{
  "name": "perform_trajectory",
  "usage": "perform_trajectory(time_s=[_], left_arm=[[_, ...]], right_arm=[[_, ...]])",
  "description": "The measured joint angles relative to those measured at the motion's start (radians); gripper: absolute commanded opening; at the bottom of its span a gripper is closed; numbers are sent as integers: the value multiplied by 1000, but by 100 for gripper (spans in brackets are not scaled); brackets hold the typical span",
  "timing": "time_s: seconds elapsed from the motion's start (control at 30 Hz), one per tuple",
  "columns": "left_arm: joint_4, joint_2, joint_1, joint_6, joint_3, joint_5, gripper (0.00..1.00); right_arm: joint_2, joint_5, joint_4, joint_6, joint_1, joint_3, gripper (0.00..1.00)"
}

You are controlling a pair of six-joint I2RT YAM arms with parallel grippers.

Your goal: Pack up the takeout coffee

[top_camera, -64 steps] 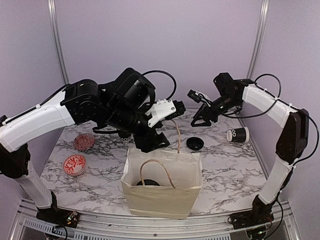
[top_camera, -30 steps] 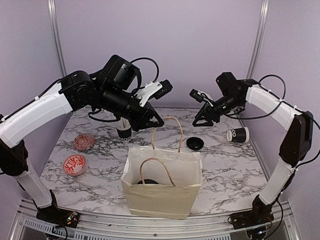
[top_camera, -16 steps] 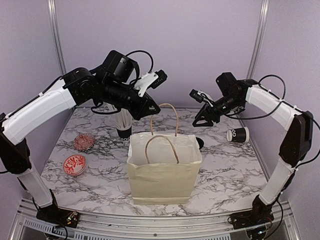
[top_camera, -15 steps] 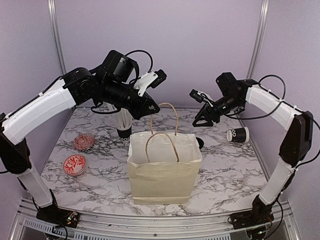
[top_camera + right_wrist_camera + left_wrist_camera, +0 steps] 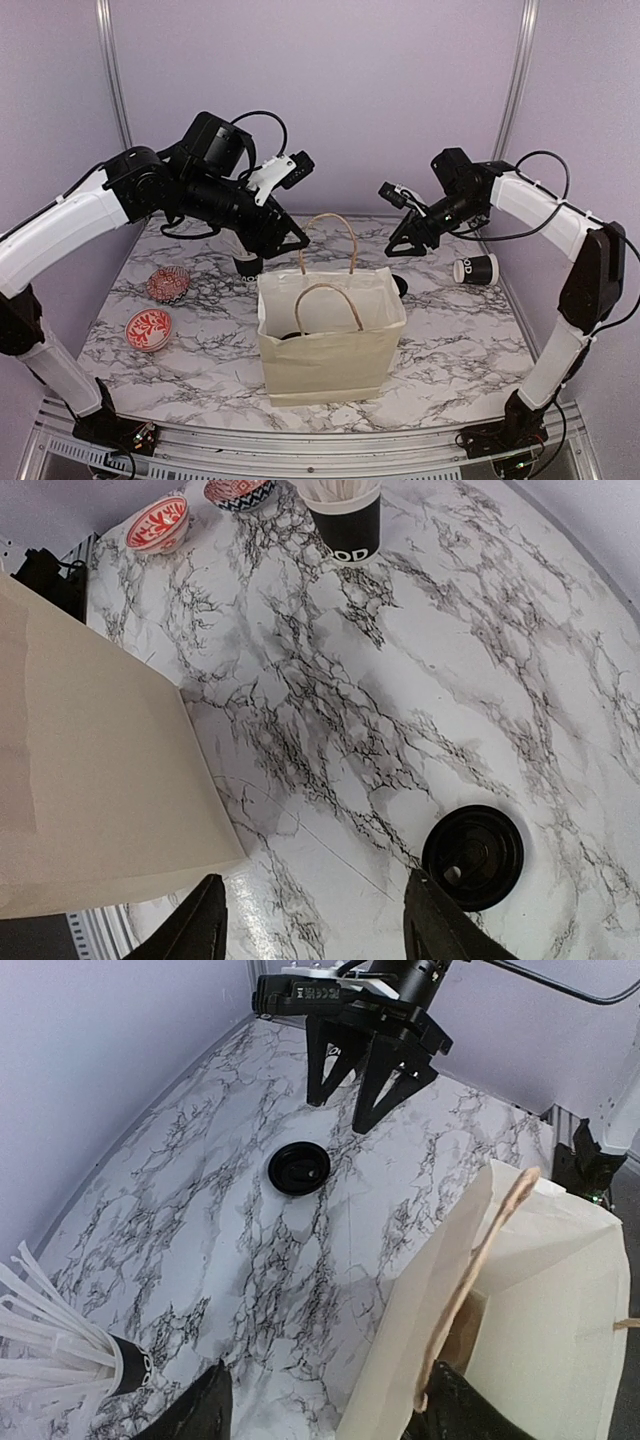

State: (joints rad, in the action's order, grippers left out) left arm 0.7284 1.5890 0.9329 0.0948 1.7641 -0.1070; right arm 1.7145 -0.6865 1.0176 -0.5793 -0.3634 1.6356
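A takeout coffee cup [image 5: 476, 268], black with white lettering, lies on its side at the table's right edge. A loose black round lid [image 5: 399, 285] [image 5: 298, 1168] [image 5: 473, 857] rests flat behind the cream paper bag [image 5: 330, 335] [image 5: 540, 1290] [image 5: 80, 770]. The bag stands upright, and something dark shows inside it. My left gripper [image 5: 288, 240] [image 5: 335, 1415] hovers open over the bag's back edge, with the rear handle [image 5: 480, 1260] beside its right finger. My right gripper [image 5: 400, 244] [image 5: 318, 925] hangs open above the lid, holding nothing.
A like cup with white wrapped straws [image 5: 248, 262] [image 5: 125, 1370] [image 5: 345, 520] stands behind the bag on the left. Two red patterned bowls [image 5: 168, 283] [image 5: 149, 328] sit near the left edge. Purple walls close the back and sides.
My left gripper has opened and let go of the bag's rear handle, and the arm has drawn back to the left. The bag now stands upright. The right arm has held still.
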Motion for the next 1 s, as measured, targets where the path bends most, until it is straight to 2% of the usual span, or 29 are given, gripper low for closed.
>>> perform_trajectory(time_s=[0.1, 0.23, 0.3, 0.43, 0.6, 0.77, 1.0], left_arm=[[6, -108, 0, 14, -81, -27, 75], [5, -243, -21, 2, -132, 47, 69], [3, -256, -64, -23, -129, 112, 66], [2, -166, -187, -98, -114, 240, 62], [2, 17, -283, -170, -113, 275, 60], [2, 113, -319, -217, -94, 301, 56], [-6, 130, -340, -246, -50, 319, 46]], right_arm=[[0, -5, 0, 0, 0, -4, 59], [0, -6, 0, 0, 0, -6, 58], [0, -7, 0, 0, 0, -6, 58], [0, -8, 0, 0, 0, -6, 58], [0, -11, -4, 0, 0, -14, 58], [0, -12, -12, 0, 0, -35, 58], [-8, -16, -16, -1, 0, -46, 58]])
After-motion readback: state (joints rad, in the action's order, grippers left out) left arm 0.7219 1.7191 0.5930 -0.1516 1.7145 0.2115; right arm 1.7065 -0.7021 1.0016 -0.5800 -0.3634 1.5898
